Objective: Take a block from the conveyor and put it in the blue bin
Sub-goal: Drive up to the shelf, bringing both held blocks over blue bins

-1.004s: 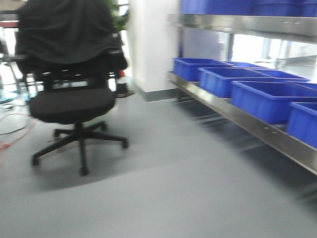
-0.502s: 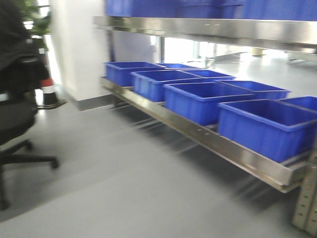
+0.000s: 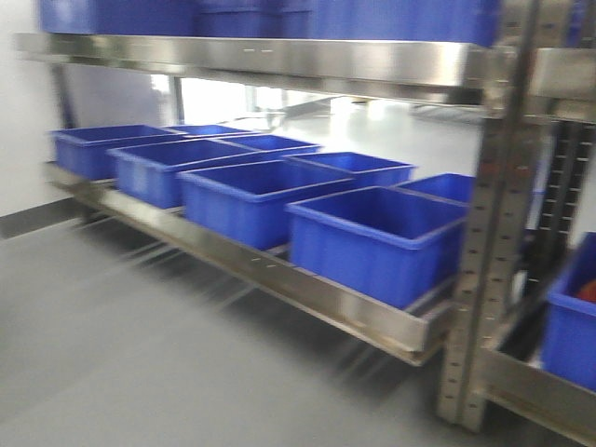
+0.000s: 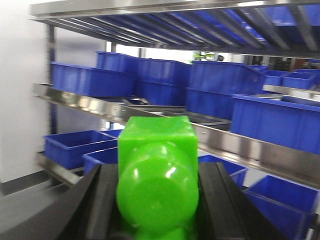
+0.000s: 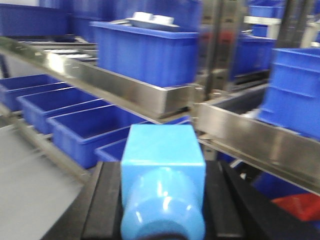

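Observation:
My left gripper [image 4: 157, 200] is shut on a bright green block [image 4: 156, 175], held between its two black fingers [image 4: 97, 205]. My right gripper [image 5: 162, 200] is shut on a light blue block [image 5: 162, 175], held between its black fingers [image 5: 105, 205]. A row of open blue bins stands on the low steel shelf; the nearest blue bin [image 3: 377, 240] is at centre right in the front view. Blue bins also show in the left wrist view [image 4: 72, 147] and the right wrist view [image 5: 85, 130]. The conveyor is out of view. Neither gripper shows in the front view.
A steel rack with an upper shelf [image 3: 279, 60] and a perforated upright post [image 3: 489, 233] stands ahead. More blue bins fill the upper shelves [image 4: 272, 117]. Grey floor [image 3: 112, 354] lies at left and front. A white wall [image 3: 19, 121] is at far left.
The front view has swung to the right: the black office chair has left the frame, the white pillar is now only partly in it at far left, and the rack with blue bins now fills it, closer.

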`<state>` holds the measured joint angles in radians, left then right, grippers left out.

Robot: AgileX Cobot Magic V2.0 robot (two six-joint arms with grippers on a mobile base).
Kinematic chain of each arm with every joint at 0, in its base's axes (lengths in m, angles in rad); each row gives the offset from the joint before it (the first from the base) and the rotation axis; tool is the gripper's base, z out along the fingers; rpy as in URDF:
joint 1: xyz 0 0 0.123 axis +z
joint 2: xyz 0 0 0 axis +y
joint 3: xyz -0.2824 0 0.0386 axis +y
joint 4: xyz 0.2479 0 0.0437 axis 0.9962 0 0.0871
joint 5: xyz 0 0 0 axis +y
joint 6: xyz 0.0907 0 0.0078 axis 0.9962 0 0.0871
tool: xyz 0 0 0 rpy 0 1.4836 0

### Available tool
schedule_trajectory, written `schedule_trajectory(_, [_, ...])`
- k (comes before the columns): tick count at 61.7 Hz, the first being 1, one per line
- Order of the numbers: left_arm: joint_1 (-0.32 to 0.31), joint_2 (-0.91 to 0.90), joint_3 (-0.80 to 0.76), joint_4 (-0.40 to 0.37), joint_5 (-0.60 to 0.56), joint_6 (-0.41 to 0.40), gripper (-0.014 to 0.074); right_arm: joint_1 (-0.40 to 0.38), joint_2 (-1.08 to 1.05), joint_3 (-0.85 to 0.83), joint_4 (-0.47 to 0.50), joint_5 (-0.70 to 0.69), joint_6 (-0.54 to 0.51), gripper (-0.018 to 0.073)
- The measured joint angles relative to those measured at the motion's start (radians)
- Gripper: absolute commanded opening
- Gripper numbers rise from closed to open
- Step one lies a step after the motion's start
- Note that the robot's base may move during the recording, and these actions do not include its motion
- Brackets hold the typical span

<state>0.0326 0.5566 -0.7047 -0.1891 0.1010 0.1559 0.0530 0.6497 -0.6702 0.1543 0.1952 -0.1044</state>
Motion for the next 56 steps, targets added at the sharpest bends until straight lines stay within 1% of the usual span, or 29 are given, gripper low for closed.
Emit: schedule_trajectory(56, [0.0, 0.0, 0.0, 0.0, 0.0, 0.0, -0.0111, 0.0, 0.0, 0.0, 0.0, -0.002, 0.0, -0.0162])
